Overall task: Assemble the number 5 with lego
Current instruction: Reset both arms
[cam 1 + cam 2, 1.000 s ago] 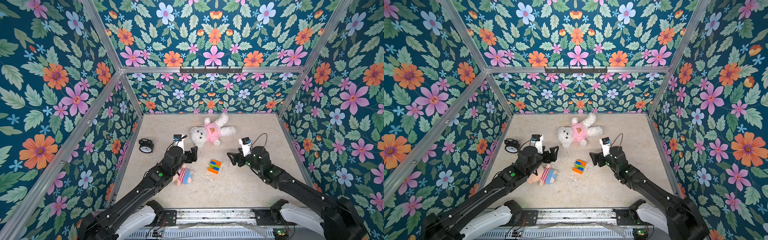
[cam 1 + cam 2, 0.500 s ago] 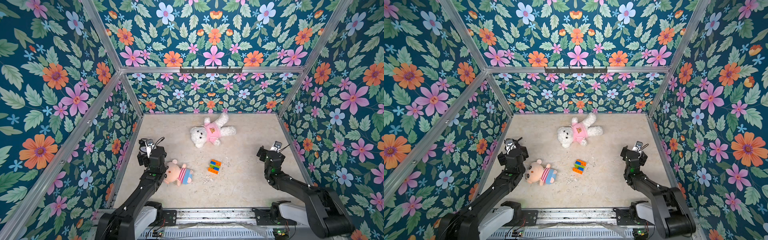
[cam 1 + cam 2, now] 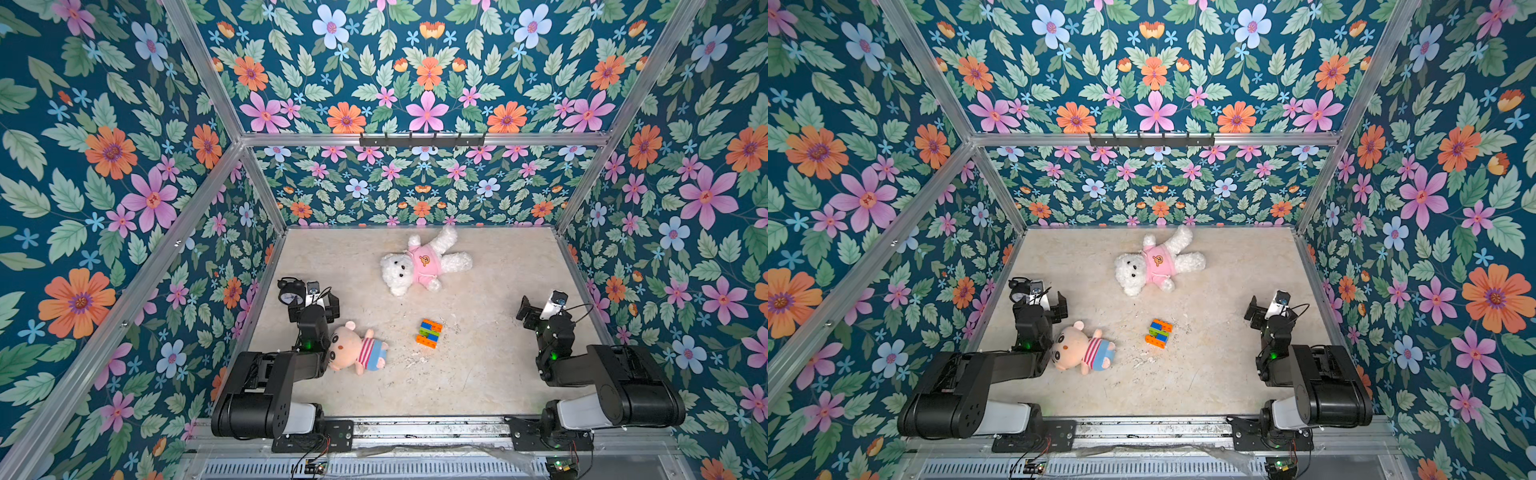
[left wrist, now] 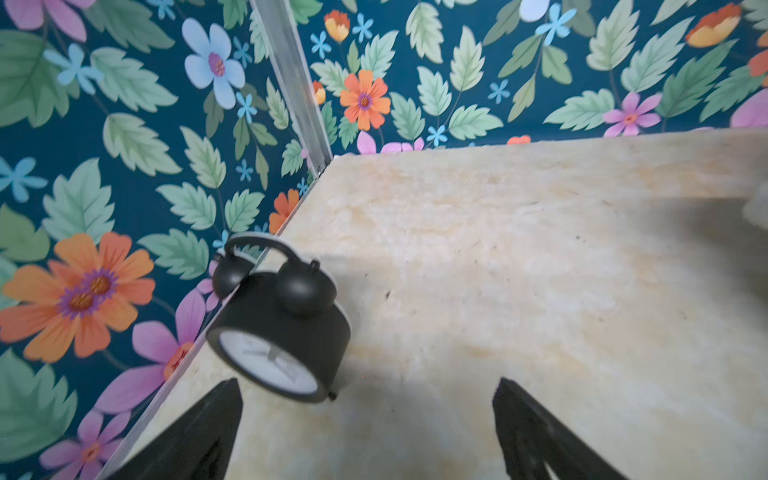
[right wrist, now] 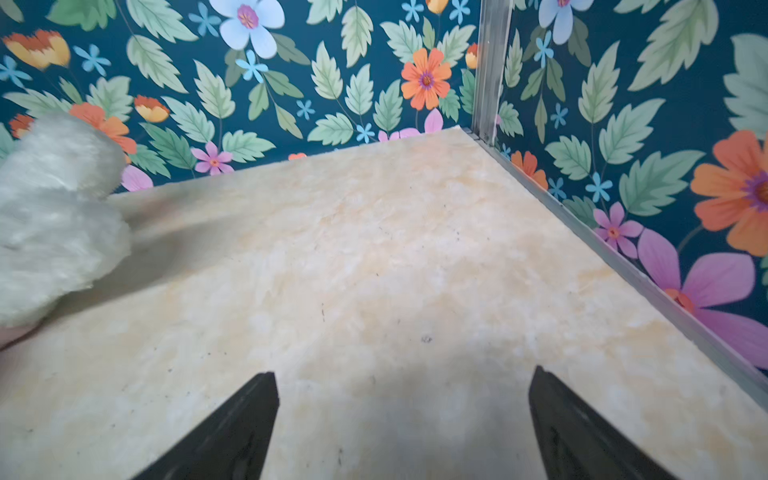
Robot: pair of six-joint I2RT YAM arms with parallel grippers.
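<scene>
Since both arms have folded right back to the sides, I'd say the building part is over. A second ago the left gripper [image 3: 314,305] and right gripper [image 3: 534,309] were sitting close on either side of the bricks. Now the left one is parked at the left edge of the table [image 3: 478,374], just beside the black alarm clock [image 4: 282,332], and the right one is over by the right wall.

Both sets of fingers are spread wide with nothing between them. Each wrist view shows only bare tabletop between the black tips.

The number 5 [image 3: 429,333] lies on its own a little below centre in both top views. It's a small striped stack of orange, blue and green, in the same spot as before and well apart from both grippers. The pig doll [image 3: 357,347] lies to its left and the white teddy [image 3: 419,264] is higher up the frame.

My read is the lego is assembled and let go, and the arms are just heading home. From this height I can't tell if every brick is pressed fully down.
</scene>
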